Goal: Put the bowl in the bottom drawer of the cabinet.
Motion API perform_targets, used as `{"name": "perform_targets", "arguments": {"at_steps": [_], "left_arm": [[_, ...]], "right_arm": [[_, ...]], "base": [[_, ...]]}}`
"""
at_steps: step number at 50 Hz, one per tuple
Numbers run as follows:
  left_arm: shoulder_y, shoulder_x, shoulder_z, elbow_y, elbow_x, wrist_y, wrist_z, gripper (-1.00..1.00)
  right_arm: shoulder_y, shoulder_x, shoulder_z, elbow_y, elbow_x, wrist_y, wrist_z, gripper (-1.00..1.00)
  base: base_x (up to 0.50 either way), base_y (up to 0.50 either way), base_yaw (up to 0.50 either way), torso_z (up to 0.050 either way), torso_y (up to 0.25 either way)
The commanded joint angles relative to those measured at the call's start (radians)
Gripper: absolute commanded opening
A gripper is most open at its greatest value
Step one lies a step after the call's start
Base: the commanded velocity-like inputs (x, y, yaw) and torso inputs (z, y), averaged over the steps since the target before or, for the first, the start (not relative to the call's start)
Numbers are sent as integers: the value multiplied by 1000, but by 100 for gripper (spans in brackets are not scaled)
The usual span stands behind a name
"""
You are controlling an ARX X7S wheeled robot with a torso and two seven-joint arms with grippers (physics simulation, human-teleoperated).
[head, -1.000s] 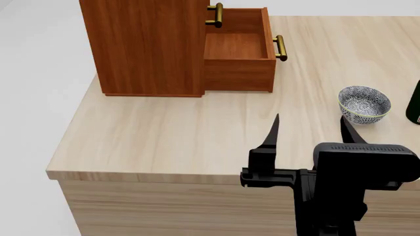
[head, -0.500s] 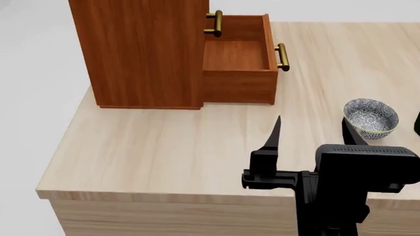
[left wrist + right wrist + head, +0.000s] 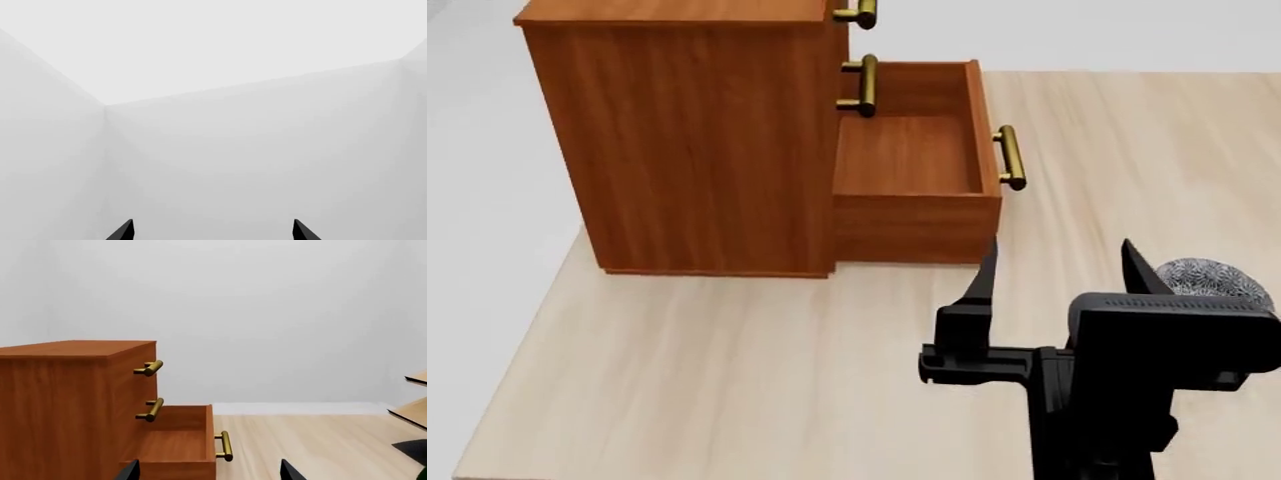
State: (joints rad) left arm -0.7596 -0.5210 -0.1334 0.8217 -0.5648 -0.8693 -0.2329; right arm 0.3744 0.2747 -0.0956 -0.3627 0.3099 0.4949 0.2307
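Note:
The reddish-brown cabinet (image 3: 694, 140) stands at the table's back left. Its bottom drawer (image 3: 908, 160) is pulled out and empty, brass handle (image 3: 1010, 158) facing right. In the head view my right gripper (image 3: 1058, 262) hangs open over the table, in front of the drawer's near corner and holding nothing. The blue-and-white bowl (image 3: 1217, 278) sits on the table just right of it, partly hidden behind the arm. The right wrist view shows the cabinet (image 3: 67, 405) and open drawer (image 3: 175, 447) beyond the right gripper (image 3: 209, 472). My left gripper (image 3: 212, 231) is open and faces only white walls.
The pale wooden table (image 3: 734, 360) ends at its left edge near the cabinet. Two upper drawers are closed, with brass handles (image 3: 861, 85). In the right wrist view a pale wooden rack (image 3: 413, 410) on a black base (image 3: 413, 450) shows at the edge.
The head view has shifted: cabinet and drawer now sit lower and larger in the frame, and the bowl has slid behind the right arm. The right gripper stays open.

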Motion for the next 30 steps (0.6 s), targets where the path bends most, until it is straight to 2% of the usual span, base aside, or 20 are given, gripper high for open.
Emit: {"name": "perform_targets", "arguments": {"at_steps": [1, 30], "left_arm": [[5, -3, -1, -2, -3, 6, -1, 100], [8, -5, -2, -10, -12, 21, -6, 100]], "right_arm": [[-1, 3, -4, -5, 5, 2, 4, 100], [-1, 14, -8, -18, 19, 13, 18, 100]], "base": [[355, 0, 0, 0, 0], [377, 0, 0, 0, 1]]}}
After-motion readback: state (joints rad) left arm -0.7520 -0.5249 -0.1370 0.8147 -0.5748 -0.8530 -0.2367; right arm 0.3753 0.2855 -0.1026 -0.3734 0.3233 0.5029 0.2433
